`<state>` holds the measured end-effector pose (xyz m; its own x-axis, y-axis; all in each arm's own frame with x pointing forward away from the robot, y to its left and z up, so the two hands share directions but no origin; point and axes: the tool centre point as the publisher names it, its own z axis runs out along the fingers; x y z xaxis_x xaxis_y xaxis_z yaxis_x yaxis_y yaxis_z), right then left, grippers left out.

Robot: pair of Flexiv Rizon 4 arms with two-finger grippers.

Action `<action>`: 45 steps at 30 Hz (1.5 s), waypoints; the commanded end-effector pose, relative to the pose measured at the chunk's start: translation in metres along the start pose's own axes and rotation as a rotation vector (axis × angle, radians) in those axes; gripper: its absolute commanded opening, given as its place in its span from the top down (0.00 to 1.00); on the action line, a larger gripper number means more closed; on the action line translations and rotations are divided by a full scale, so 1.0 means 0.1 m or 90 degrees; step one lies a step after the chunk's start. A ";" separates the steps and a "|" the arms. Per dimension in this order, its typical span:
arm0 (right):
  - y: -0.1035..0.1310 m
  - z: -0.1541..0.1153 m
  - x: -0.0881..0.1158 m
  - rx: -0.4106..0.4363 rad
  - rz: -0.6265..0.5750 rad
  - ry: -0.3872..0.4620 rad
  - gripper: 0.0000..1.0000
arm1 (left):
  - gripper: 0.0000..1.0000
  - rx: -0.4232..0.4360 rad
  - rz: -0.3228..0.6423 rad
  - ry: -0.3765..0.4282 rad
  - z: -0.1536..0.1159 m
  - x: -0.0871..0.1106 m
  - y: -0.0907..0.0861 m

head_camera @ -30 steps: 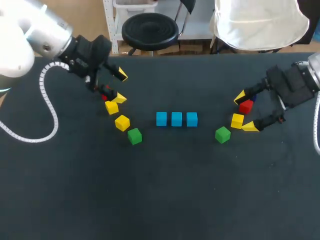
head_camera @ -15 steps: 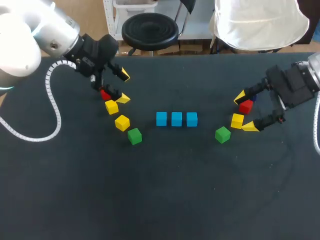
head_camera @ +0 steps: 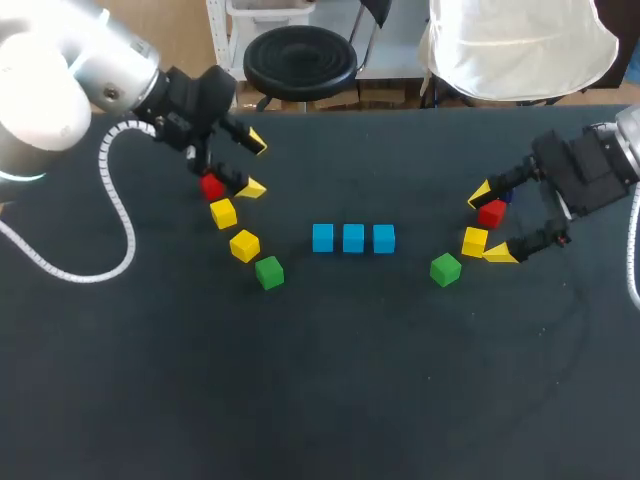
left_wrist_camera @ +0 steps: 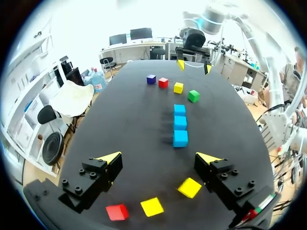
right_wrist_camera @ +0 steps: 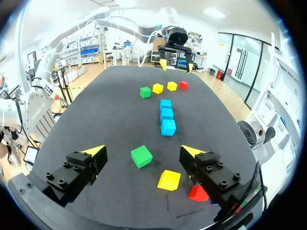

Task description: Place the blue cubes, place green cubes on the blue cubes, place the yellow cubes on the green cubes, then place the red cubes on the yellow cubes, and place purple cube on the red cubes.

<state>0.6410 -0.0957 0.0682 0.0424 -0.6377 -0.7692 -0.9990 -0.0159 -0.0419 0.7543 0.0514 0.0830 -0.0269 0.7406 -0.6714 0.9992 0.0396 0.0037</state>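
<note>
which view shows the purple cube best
The left wrist view: the purple cube stands unobstructed beside a red cube. In the head view only a sliver shows, behind the right gripper. The right wrist view shows only a sliver of it too.

Blue cubes [head_camera: 353, 238] aligned, with gaps between them

The left arm [head_camera: 70, 75] comes in from the upper left of the frame, and the left gripper [head_camera: 254, 165] is spread wide, fingers pointing right. The right arm [head_camera: 622, 140] enters at the right edge, with the right gripper [head_camera: 489, 224] likewise spread wide, fingers pointing left.
</note>
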 end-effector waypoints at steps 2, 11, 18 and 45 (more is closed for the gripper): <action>0.00 0.00 0.00 0.000 -0.001 -0.001 0.00 | 0.00 0.009 0.003 0.013 0.00 -0.05 0.17; 0.00 0.00 0.00 0.000 -0.001 -0.001 0.00 | 0.00 0.010 0.011 0.000 -0.04 -0.08 0.17; 0.00 0.00 0.00 0.000 -0.001 -0.001 0.00 | 0.00 0.010 0.011 0.000 -0.04 -0.08 0.17; 0.30 0.37 0.06 -0.221 -0.157 -0.028 0.00 | 0.00 0.010 0.011 0.000 -0.04 -0.08 0.17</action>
<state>0.6129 -0.0741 0.0403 0.2655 -0.5332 -0.8032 -0.9017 -0.4321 -0.0112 0.7702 0.0488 0.0918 -0.0128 0.7426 -0.6696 0.9998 0.0197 0.0027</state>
